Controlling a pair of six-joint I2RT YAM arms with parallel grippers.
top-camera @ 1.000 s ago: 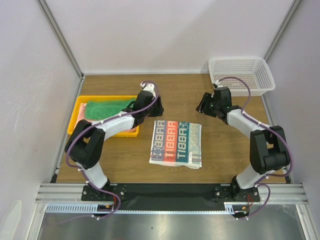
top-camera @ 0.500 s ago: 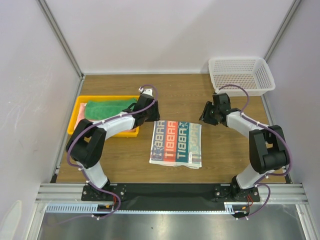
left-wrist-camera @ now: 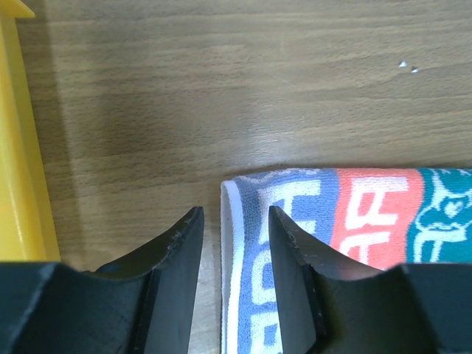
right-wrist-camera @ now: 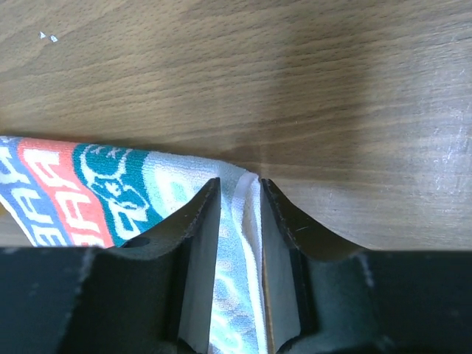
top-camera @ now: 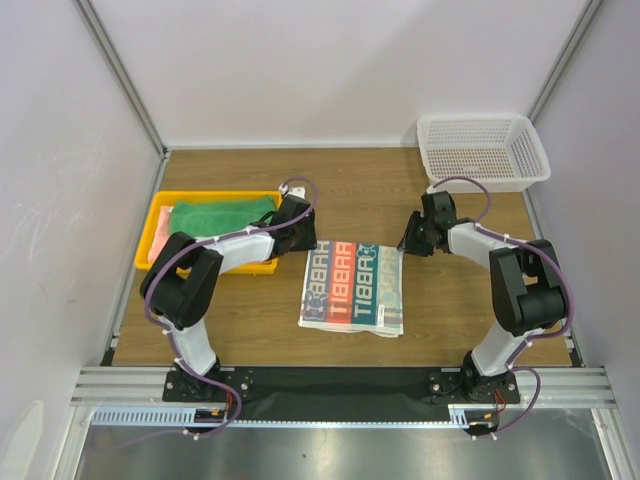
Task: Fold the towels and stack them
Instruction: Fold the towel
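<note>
Jaws over patterned towel (top-camera: 352, 286) corners

I see a wood-grain table (top-camera: 350, 180) boxed in by plain pale walls (top-camera: 330, 70), aluminium posts (top-camera: 120, 75) at the corners, lit evenly.

The top external camera looked down from above and behind the arm bases, taking in the whole worktop (top-camera: 350, 190). Each wrist camera sat close over the wood, aimed past its own hand: the left hand (left-wrist-camera: 234, 254) and the right hand (right-wrist-camera: 240, 228). All three views shared the patterned towel (top-camera: 352, 287), the wrist views showing opposite far corners.
</note>
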